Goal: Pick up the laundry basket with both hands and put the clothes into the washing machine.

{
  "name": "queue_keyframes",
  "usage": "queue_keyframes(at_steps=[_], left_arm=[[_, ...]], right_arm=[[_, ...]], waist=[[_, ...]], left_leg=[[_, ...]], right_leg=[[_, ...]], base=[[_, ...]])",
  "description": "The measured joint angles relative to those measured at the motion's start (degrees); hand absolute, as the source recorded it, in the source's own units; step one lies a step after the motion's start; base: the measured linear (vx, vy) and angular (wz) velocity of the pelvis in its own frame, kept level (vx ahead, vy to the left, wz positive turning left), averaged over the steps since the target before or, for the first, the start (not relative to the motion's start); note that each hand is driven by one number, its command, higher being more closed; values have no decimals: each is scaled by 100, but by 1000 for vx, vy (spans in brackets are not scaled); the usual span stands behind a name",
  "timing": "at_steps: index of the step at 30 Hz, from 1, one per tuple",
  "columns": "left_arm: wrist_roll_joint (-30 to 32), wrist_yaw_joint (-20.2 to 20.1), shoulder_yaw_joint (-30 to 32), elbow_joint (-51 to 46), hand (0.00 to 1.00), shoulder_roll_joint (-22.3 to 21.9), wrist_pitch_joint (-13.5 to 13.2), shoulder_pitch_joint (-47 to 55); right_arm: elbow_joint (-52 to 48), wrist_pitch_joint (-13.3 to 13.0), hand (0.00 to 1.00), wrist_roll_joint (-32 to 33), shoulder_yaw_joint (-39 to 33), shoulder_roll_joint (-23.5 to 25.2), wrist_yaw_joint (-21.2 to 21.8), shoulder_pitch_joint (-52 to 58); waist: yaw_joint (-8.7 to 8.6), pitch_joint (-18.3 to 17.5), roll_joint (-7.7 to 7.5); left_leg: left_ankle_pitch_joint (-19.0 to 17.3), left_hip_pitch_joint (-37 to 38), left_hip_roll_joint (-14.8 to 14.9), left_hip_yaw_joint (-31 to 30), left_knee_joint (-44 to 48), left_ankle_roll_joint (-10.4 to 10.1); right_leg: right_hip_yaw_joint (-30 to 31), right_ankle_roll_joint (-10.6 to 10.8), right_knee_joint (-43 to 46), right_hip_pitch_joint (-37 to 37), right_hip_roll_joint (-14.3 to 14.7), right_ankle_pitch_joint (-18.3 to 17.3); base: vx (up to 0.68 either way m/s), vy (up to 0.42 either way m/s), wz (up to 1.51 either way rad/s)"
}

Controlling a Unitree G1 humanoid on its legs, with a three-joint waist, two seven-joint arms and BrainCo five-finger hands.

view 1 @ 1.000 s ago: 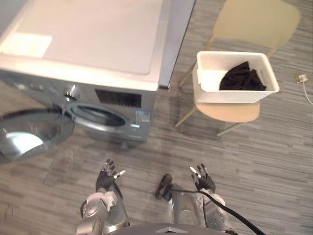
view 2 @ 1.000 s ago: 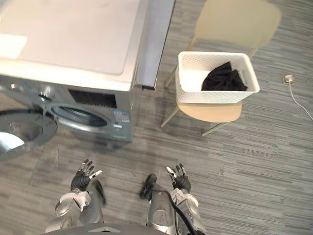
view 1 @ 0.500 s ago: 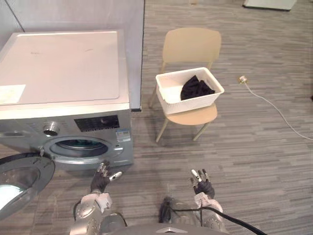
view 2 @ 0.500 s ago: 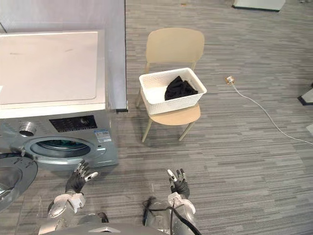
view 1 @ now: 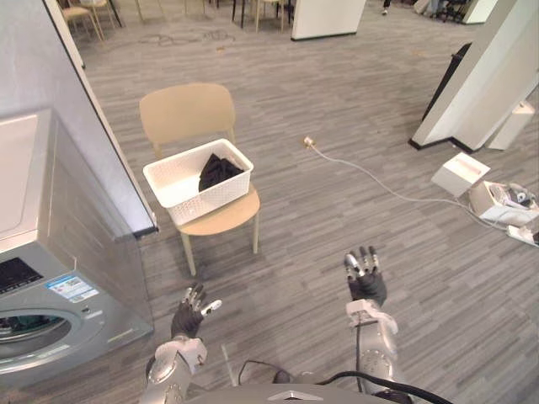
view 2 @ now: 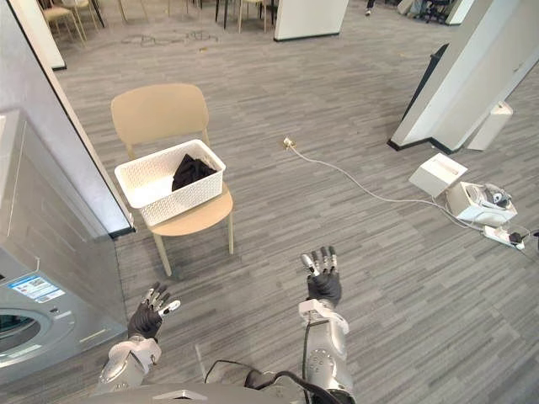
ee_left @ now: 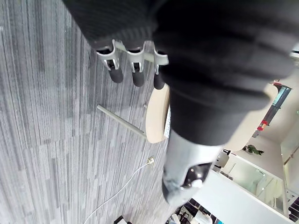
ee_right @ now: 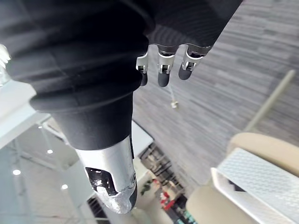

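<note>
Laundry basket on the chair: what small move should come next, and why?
Probably move closer to the chair, both hands raised toward the ends of the laundry basket. The basket sits on the seat with dark clothes inside, while the left hand and right hand are open and far short of it.

washing machine (view 1: 77, 252) partly off-frame
</note>
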Motion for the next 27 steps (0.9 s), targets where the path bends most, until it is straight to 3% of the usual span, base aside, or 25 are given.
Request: queue_keyframes(at_steps=[1, 3, 6, 7, 9, 10, 11, 12, 13, 14, 15, 16, 18, 19, 21, 23, 25, 27], left_arm=[[0, -14, -1, -16, 0, -23, 2, 78], [-2, -19, 5, -192, 0, -30, 18, 372], [-5, -21, 13, -424, 0, 11, 26, 435], [-5, -22, 3, -475, 0, -10, 25, 399], [-4, -18, 2, -502, 0, -44, 27, 321], [-4, -11, 8, -582, 0, -71, 35, 293], [-4, -8, 9, -631, 0, -82, 37, 294], [-5, 4, 38, -683, 0, -122, 39, 305], [-10, 31, 185, -661, 0, -227, 58, 339], [-24, 43, 272, -657, 0, -291, 60, 382], [-69, 47, 386, -605, 0, -290, 62, 438], [-109, 63, 452, -502, 0, -218, 66, 392], [-114, 138, 439, -382, 0, -9, 109, 264], [-104, 157, 438, -413, 0, 16, 105, 232], [-91, 170, 449, -448, 0, 51, 54, 221], [-59, 175, 447, -429, 0, 107, 38, 207], [-47, 151, 420, -405, 0, 101, 34, 156], [34, 131, 406, -213, 0, 114, 32, 114]], right_arm=[[-112, -27, 0, -1, 11, -67, 3, -34], [-245, -72, 0, -1, 78, -209, 7, -303], [-243, -72, 0, -3, 140, -253, 3, -686], [-240, -74, 0, -4, 231, -275, -4, -897], [-217, -83, 0, -7, 335, -300, -37, -1286], [-195, -109, 0, -5, 391, -326, -65, -1508], [-182, -111, 0, -4, 450, -323, -114, -1603], [-143, -114, 0, -5, 572, -343, -169, -1727], [-54, -127, 0, -14, 792, -336, -166, -1768], [18, -127, 0, -40, 933, -335, -158, -1778], [191, -89, 0, -225, 1153, -260, -159, -1753], [370, -17, 0, -377, 1313, -117, -151, -1745], [611, 187, 0, -678, 1384, 63, -148, -1721], [623, 246, 0, -847, 1389, 63, -144, -1723], [608, 254, 0, -1049, 1398, 57, -109, -1738], [456, 282, 0, -1145, 1402, -9, -3, -1715], [261, 295, 0, -1482, 1384, -200, 15, -1704], [171, 304, 0, -1837, 1301, -346, 14, -1635]], waist=[[20, 3, 14], [144, 39, 89], [361, 62, 104], [366, 56, 107], [427, 38, 124], [485, 17, 153], [546, -1, 165], [725, -47, 156], [837, -76, 124], [839, -85, 126], [835, -138, 88], [768, -116, -45], [672, -119, -207], [661, -111, -196], [673, -108, -182], [553, -91, -152], [475, -103, -174], [446, -133, -231]], left_leg=[[-323, -166, -263, -179, 231, -100], [-1156, -575, -1170, -464, 385, -539], [-1675, -969, -2143, -183, -635, -818], [-1688, -1038, -2493, 112, -1324, -853], [-1565, -1050, -2859, 771, -2350, -877], [-1415, -1039, -3021, 1099, -2859, -729], [-1372, -1036, -3092, 1144, -2997, -657], [-1308, -989, -3193, 1083, -3065, -520], [-1164, -824, -3344, 808, -3141, -178], [-1095, -745, -3392, 697, -3147, 41], [-1226, -550, -3403, 708, -2999, 118], [-1454, -396, -3449, 592, -2804, 62], [-1581, -45, -3586, 223, -2741, 90], [-1605, 244, -3617, -52, -2867, 66], [-1603, 629, -3643, -391, -3162, 31], [-1560, 838, -3646, -929, -3357, -51], [-1579, 857, -3637, -1397, -3451, -244], [-1666, 869, -3657, -1837, -3405, -400]], right_leg=[[35, -29, -49, 55, 9, -5], [156, -146, -248, 208, 100, 2], [71, -234, -561, 402, 232, -24], [-21, -213, -713, 483, 235, -38], [-133, -70, -923, 599, 248, -69], [-199, 62, -1034, 721, 296, -89], [-201, 94, -1034, 779, 319, -107], [-181, 280, -944, 890, 302, -252], [-155, 533, -382, 859, 161, -546], [-151, 711, 219, 694, 53, -736], [-116, 1040, 1981, 120, -317, -953], [-137, 1261, 3619, -386, -698, -706], [-258, 1273, 5015, -660, -1117, -539], [-385, 1071, 5241, -672, -1255, -533], [-541, 830, 5055, -708, -1291, -601], [-643, 567, 4075, -871, -1252, -759], [-257, 542, 2459, -1129, -1028, -699], [349, 608, 1144, -1208, -850, -303]], base=[[103, -244, -36], [122, -157, -31], [226, -123, 4], [244, -81, 34], [285, -50, 36], [330, -39, 30], [384, -16, 11], [421, 20, -15], [435, 43, -19], [446, 94, -11], [578, 107, 17], [486, 89, 36], [549, 16, 84], [567, -7, 94], [353, -42, 84], [325, -129, 126], [340, -214, 140], [262, -222, 138]])
